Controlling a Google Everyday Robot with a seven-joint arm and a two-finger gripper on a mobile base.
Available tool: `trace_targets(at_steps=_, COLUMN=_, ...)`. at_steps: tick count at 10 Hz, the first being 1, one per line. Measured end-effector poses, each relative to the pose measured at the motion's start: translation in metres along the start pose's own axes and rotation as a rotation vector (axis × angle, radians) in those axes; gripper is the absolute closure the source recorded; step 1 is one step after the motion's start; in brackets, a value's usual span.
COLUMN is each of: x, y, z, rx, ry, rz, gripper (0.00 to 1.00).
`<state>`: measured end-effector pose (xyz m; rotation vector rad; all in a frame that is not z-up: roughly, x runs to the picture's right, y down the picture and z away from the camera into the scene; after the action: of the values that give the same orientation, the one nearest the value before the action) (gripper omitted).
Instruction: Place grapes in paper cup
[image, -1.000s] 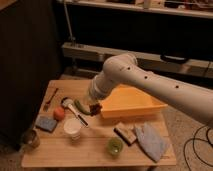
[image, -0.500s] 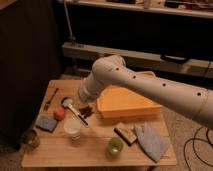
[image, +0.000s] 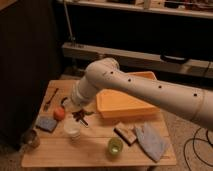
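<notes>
dim warm light | dark back wall (image: 125, 27), long pale shelf (image: 150, 56) | dark cabinet (image: 25, 60) left | speckled floor (image: 187, 127), black cable (image: 196, 146) right | wooden surface (image: 60, 156) | gripper (image: 79, 115) high over surface's left half

Orange tray (image: 125, 103), green bowl (image: 115, 146), blue cloth (image: 151, 141).

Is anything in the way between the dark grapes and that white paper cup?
Nothing visible. The gripper, apparently carrying the dark reddish grapes, hangs well above the level of the short white paper cup.
</notes>
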<state>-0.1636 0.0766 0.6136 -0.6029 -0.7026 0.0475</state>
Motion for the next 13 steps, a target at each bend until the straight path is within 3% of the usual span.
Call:
trace_targets(at_steps=8, x=-0.019, y=0.018, z=0.026, rx=-0.059, ry=-0.064, rz=-0.059, gripper=1.0)
trace_targets(at_steps=13, x=-0.001, y=0.023, z=0.049, rx=-0.086, ry=-0.082, rz=-0.043, gripper=1.0)
